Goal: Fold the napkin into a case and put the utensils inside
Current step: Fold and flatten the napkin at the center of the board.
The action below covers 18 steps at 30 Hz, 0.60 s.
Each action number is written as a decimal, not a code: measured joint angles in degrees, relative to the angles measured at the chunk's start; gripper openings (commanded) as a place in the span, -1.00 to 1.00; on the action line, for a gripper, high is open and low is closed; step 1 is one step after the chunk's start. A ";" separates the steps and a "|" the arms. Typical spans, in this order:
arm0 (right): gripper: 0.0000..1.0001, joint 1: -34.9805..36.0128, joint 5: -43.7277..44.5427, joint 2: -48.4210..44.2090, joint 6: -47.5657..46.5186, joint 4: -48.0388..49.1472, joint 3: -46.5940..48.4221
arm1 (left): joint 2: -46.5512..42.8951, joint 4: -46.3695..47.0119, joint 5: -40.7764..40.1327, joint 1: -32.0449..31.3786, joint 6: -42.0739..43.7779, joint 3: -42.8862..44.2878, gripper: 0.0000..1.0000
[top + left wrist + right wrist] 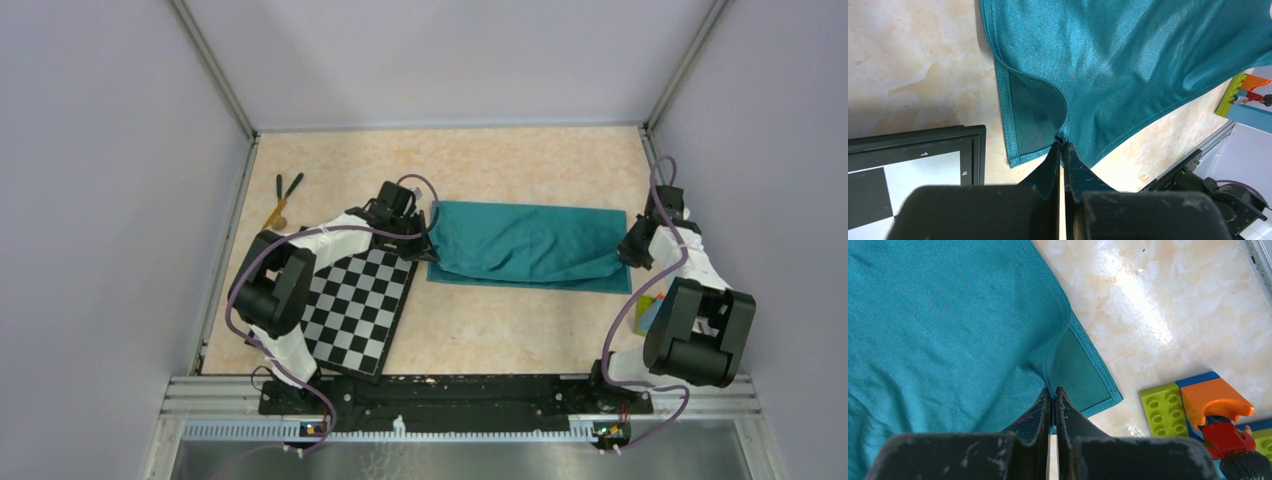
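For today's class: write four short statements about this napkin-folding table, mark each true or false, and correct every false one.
1. The left gripper and right gripper are each shut on the napkin. True.
2. The checkerboard lies to the left of the napkin. True.
3. The utensils are inside the napkin. False: they lie on the table, beyond the checkerboard's far corner.
4. The toy blocks sit beside the checkerboard. False: they sit past the napkin's right end.

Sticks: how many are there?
2, both at the table's far left: two crossed utensils, each with a green handle and a tan end. The napkin could hide more.
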 measured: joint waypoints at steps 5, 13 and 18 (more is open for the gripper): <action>-1.00 -0.04 0.02 1.70 0.09 1.03 -0.07 | 1.51 0.28 0.07 -0.90 0.00 -0.11 -1.00; -1.00 -0.07 0.02 2.86 0.15 2.71 -0.52 | 2.21 0.26 -0.90 -1.62 0.13 -0.15 -1.00; -1.00 -0.07 -0.04 3.63 0.15 2.82 -0.57 | 3.21 -0.39 -1.90 -1.40 0.13 0.48 -1.00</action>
